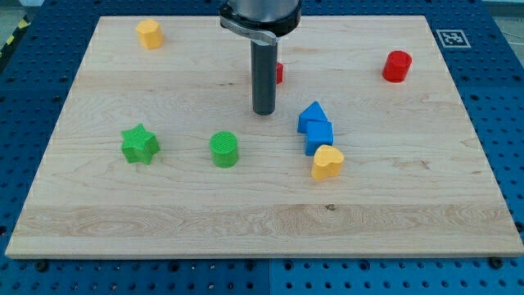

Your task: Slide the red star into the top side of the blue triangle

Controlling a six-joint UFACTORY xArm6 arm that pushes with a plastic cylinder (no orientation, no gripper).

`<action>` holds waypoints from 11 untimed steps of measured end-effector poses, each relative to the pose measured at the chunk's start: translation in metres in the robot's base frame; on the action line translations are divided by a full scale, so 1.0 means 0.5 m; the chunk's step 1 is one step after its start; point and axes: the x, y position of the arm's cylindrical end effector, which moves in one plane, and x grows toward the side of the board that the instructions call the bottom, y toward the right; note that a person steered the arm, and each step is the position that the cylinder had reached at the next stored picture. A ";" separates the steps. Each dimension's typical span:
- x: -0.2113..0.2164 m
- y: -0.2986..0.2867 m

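my tip (264,112) just below red star (278,72), left of blue triangle (311,116)

A pale wooden board (246,213) is lying on a blue perforated table (508,123), carrying two yellow blocks (150,34) (327,162), a green star (140,144), a green cylinder (223,149), two blue blocks (311,116) (319,136), a red cylinder (397,66) and a half-hidden red block (279,72) behind the dark rod (264,70).

board (164,205): pale wood, smooth, matt | green star (140,144): ribbed plastic | rod (264,78): dark, matt
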 end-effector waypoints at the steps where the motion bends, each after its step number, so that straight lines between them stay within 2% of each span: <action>1: -0.036 -0.069; 3: -0.155 -0.177; 4: -0.219 -0.139; 5: -0.247 -0.105; 6: -0.238 -0.105; 11: -0.122 0.055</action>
